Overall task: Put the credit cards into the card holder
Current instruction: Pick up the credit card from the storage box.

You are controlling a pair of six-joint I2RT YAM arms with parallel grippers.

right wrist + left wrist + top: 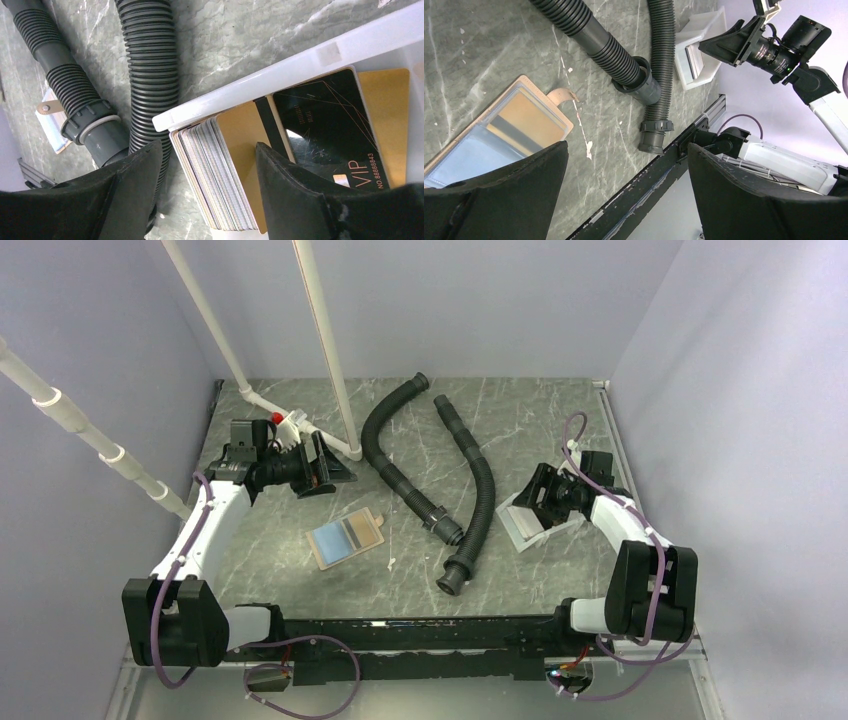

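The tan card holder (pixel 345 538) lies open on the table, its inner side blue and orange; it also shows in the left wrist view (pixel 514 130). The credit cards stand as a tight stack (pixel 220 170) in a white tray (pixel 280 70), beside a black VIP card (pixel 330 125) and a gold card (pixel 385 100). My right gripper (pixel 209 147) is open just above the stack, one finger on each side, holding nothing. My left gripper (pixel 626 150) is open and empty, raised at the back left (pixel 318 465), away from the holder.
Two black corrugated hoses (pixel 400 470) (pixel 475 490) lie between the card holder and the white tray (pixel 540 520). White pipes (pixel 325 340) rise at the back left. The table's front rail (pixel 420 625) runs along the near edge.
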